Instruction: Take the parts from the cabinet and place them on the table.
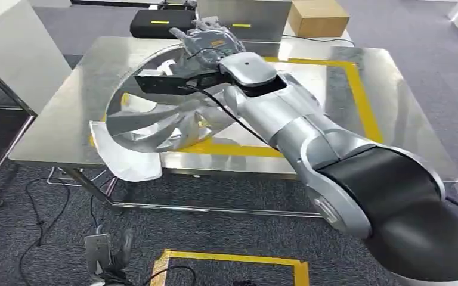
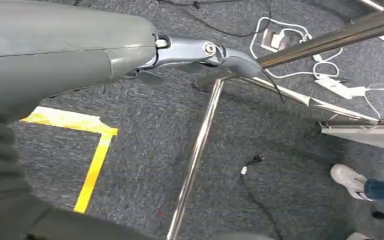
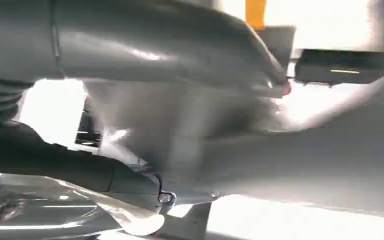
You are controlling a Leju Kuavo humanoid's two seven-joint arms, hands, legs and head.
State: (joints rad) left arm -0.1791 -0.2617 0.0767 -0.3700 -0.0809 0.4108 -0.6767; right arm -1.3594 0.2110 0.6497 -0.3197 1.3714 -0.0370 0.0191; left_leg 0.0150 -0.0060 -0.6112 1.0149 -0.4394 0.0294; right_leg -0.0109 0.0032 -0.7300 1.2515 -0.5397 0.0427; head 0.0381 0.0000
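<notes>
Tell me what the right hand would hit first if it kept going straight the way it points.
Probably the black case beyond the table's far edge; the right hand points that way. Depth is unclear.

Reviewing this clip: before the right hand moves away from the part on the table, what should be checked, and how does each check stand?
1. Large curved silver sheet-metal part over the steel table: ok.
2. Part fully on the tabletop: not ok, its near edge overhangs.
3. Part inside the yellow tape rectangle: not ok.
4. Right hand holding the part: cannot tell.
5. Left hand clear, hanging beside a table leg: ok.
</notes>
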